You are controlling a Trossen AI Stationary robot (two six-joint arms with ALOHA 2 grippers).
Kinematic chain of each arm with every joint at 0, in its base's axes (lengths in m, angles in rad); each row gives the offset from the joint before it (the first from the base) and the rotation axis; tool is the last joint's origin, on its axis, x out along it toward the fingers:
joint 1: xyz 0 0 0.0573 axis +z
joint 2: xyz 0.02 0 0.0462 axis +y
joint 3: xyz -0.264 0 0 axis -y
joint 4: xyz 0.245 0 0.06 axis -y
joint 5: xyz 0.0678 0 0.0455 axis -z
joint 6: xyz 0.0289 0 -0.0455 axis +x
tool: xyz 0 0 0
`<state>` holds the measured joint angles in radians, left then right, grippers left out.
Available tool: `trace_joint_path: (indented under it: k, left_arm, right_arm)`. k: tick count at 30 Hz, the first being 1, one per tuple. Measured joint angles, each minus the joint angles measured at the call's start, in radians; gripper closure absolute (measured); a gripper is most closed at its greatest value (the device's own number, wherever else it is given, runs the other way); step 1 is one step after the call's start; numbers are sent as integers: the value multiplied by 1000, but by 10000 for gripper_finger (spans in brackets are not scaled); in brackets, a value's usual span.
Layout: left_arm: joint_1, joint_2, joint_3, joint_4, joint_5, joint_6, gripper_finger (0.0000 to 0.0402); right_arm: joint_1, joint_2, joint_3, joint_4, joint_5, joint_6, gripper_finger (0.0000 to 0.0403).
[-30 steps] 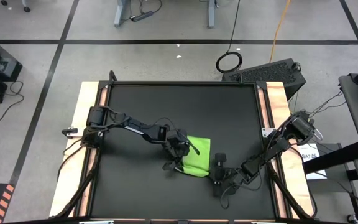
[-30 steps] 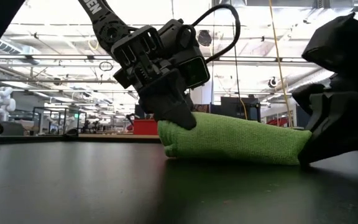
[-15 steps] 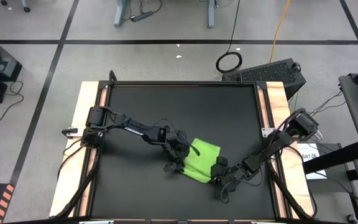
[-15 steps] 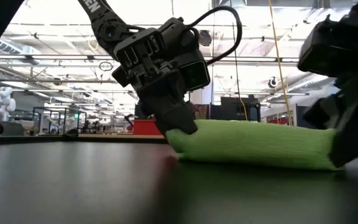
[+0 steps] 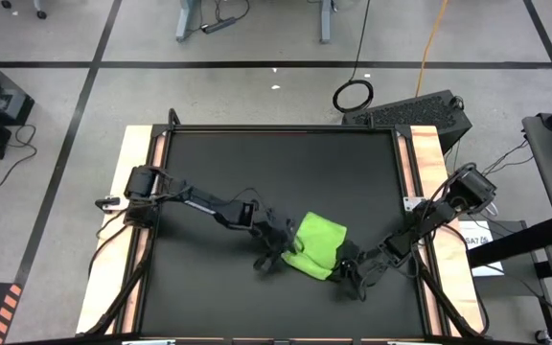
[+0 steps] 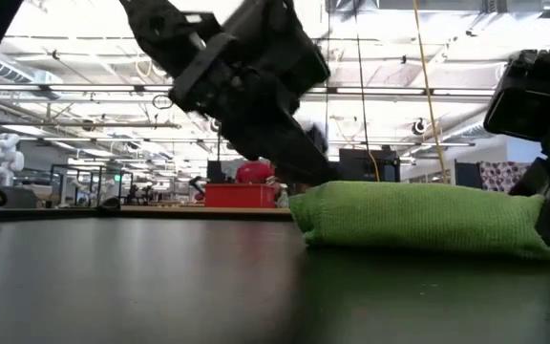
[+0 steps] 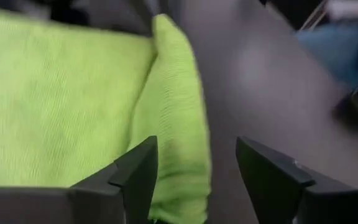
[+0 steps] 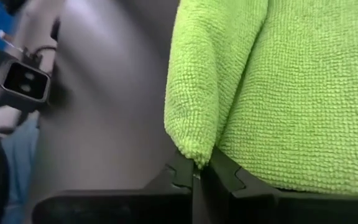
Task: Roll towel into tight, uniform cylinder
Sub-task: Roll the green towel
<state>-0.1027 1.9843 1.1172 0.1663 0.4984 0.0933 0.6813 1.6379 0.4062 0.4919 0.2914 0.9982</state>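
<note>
The lime-green towel lies folded into a thick flat pad on the black table, a little right of the middle and toward the near edge. In the low view the towel rests on its underside. My left gripper stands open at the towel's left end, one finger over the cloth and one over bare table. My right gripper is shut on the towel at its near right corner. My left gripper is open over the towel's folded edge; whether a finger touches the cloth I cannot tell. My right gripper pinches the tip of a rounded fold of the towel between its two fingers. It comes slanting down from the table's right. The towel lies on the table.
Wooden strips run along the table's left and right sides. A dark keyboard-like case and a cable loop lie on the floor beyond the far right corner. The far half of the table holds nothing else in view.
My left gripper has opened, let go of the towel's left end and risen a little, rolling as it went. My right gripper, still shut on the cloth, has rolled and moved. The towel has turned about and slid slightly toward the table's right edge.
</note>
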Motion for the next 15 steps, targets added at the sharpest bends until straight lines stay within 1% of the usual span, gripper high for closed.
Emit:
trace_joint_path:
  k: [2, 7, 10, 12, 15]
  left_arm:
    - [-40, -10, 0, -6, -90, 116, 180]
    - [-173, -17, -7, -18, -451, 418, 180]
    - [-237, -12, -15, 25, -674, 523, 180]
    - [-264, -12, -24, 47, -758, 569, 180]
    - [-290, -11, -47, 91, -814, 594, 180]
  right_arm:
    - [7, -1, -18, 32, 17, 15, 399]
    - [7, -1, -54, 117, 25, 34, 399]
    - [7, -2, -71, 149, 25, 50, 399]
    - [7, -2, -86, 179, 29, 63, 399]
    - [7, -2, -109, 234, 32, 75, 399]
